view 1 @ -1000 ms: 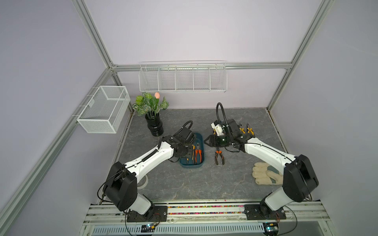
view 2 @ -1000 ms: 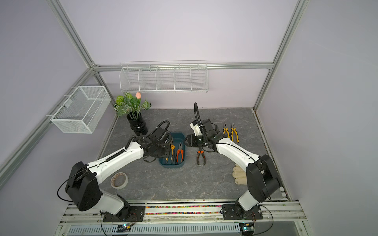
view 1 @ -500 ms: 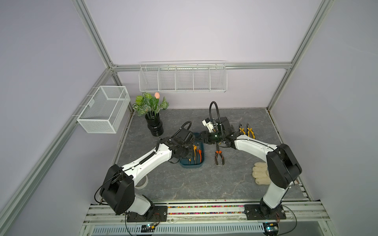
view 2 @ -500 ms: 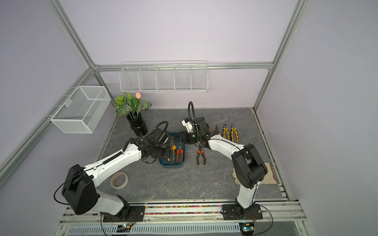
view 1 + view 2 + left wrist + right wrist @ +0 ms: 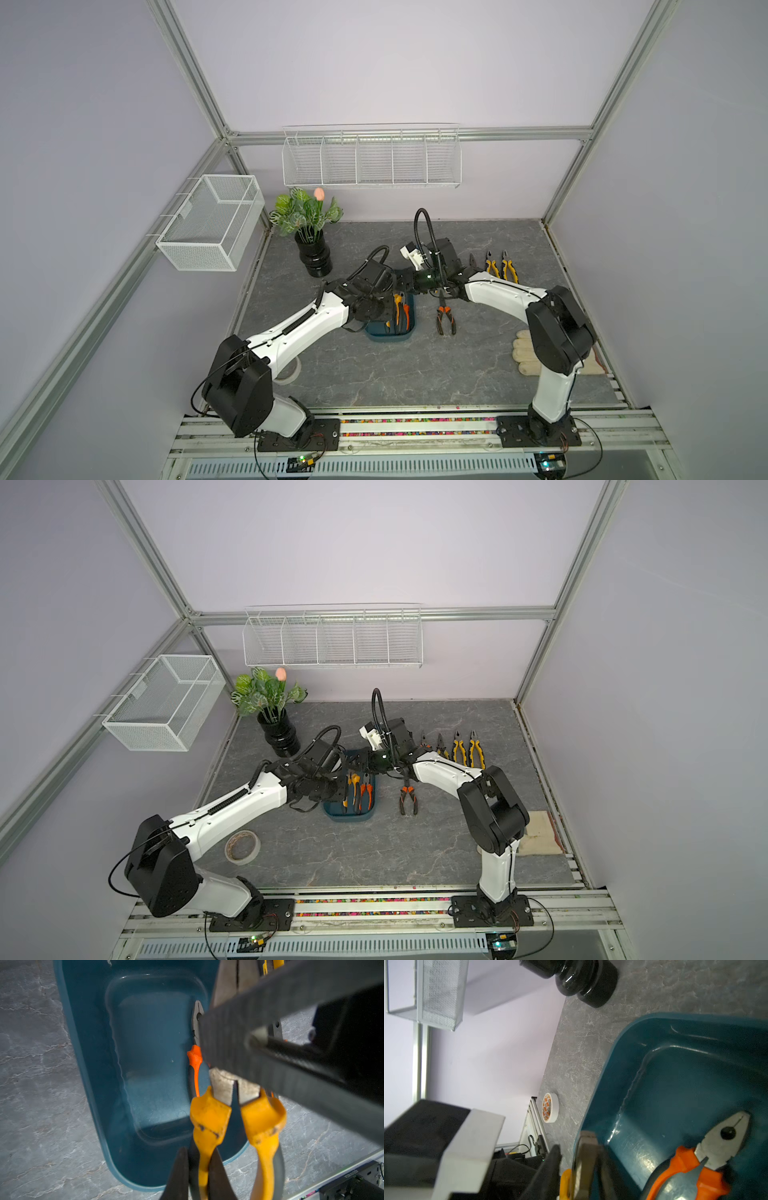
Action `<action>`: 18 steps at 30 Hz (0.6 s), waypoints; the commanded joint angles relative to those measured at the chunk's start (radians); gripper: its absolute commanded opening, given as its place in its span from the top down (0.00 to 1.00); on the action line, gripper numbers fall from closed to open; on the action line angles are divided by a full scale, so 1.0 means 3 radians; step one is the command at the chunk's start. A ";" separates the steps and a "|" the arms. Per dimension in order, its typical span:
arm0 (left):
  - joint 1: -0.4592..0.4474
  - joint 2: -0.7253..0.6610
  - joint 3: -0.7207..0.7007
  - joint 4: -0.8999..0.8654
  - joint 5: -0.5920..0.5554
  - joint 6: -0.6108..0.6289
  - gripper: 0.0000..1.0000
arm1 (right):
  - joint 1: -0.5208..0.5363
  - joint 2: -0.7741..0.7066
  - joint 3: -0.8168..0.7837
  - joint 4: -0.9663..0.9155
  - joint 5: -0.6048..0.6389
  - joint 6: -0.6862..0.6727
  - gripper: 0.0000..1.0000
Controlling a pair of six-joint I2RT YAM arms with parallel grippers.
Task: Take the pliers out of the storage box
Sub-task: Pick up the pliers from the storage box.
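The dark teal storage box [image 5: 388, 337] [image 5: 347, 817] sits mid-table. It holds yellow-handled pliers [image 5: 353, 789] [image 5: 209, 1118] and orange-handled pliers [image 5: 365, 789] [image 5: 685, 1163]. My left gripper [image 5: 387, 311] [image 5: 198, 1151] is shut on one yellow handle at the near end of the box [image 5: 87, 1076]. My right gripper [image 5: 401, 284] [image 5: 579, 1153] reaches in from the far end. Its blurred fingers [image 5: 550, 1167] stand close on either side of the same pliers' grey metal head [image 5: 586, 1147]. Several other pliers lie outside the box: an orange pair [image 5: 444, 318] beside it and yellow pairs [image 5: 500, 268] at the back right.
A black vase with a plant [image 5: 316, 257] stands left of and behind the box. A tape roll [image 5: 242, 848] lies under my left arm, and work gloves [image 5: 528, 353] lie by the right arm. A white mesh basket [image 5: 212, 222] and a wire rack [image 5: 370, 162] hang on the walls.
My right arm has swung left from above the orange pliers on the table to the box's far end, and its jaws have narrowed. My left gripper has kept its hold at the box.
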 commanded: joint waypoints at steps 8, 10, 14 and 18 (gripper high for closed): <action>-0.0013 -0.0220 -0.0055 0.0345 0.0177 -0.0054 0.89 | 0.0019 -0.0065 -0.0144 0.0386 -0.0183 0.0280 0.93; -0.0011 -0.0267 -0.0111 0.0449 0.0255 -0.0065 0.78 | 0.0011 -0.0116 -0.0197 0.0515 -0.0193 0.0358 0.94; -0.0001 -0.0305 -0.0188 0.0604 0.0459 -0.0075 0.57 | -0.0032 -0.0227 -0.0211 0.0584 -0.0200 0.0410 0.93; 0.0036 -0.0367 -0.0280 0.0771 0.0636 -0.0095 0.51 | -0.0134 -0.0279 -0.0228 0.0684 -0.0277 0.0510 0.93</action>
